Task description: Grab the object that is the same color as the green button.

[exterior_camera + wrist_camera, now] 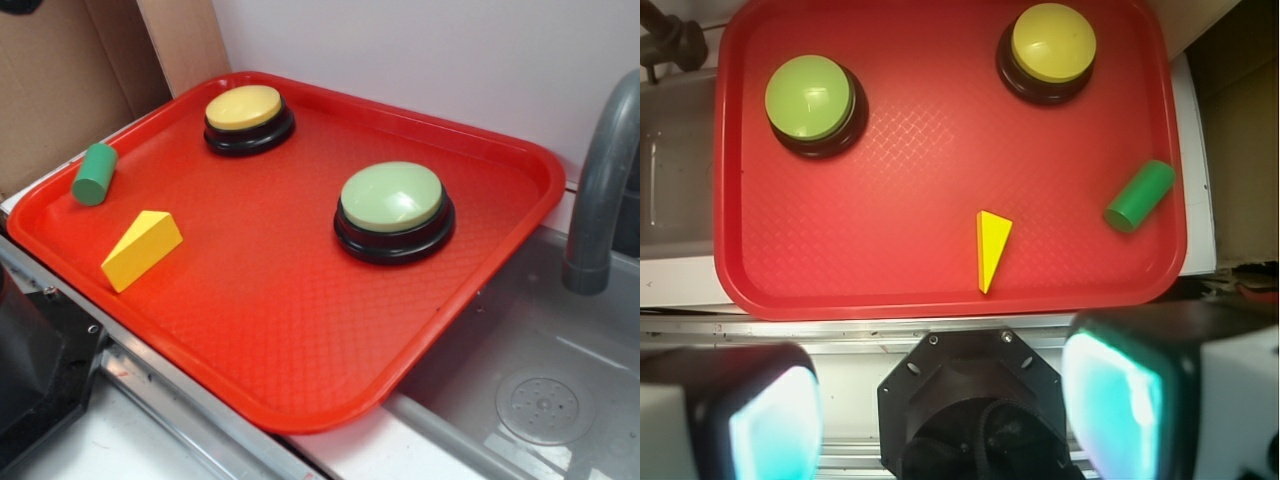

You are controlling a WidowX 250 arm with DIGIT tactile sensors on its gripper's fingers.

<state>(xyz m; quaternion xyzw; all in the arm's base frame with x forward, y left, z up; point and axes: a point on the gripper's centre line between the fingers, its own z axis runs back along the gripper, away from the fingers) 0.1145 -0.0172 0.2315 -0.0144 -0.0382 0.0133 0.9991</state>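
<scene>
Spread-apart hand, one red tray, two buttons, one green cylinder, one yellow wedge

- Seen from the wrist view, the red tray has open floor through its middle; nothing stands between 6 o'clock and the centre except the yellow wedge, lying just below centre;
- the green cylinder lies on its side at 3 o'clock, close against the tray rim there; its other sides are free;
- the green button at 10 o'clock and the yellow button at 1 o'clock stand well apart from the cylinder;
- the claw has its fingers spread wide below the tray's 6 o'clock edge.
</scene>
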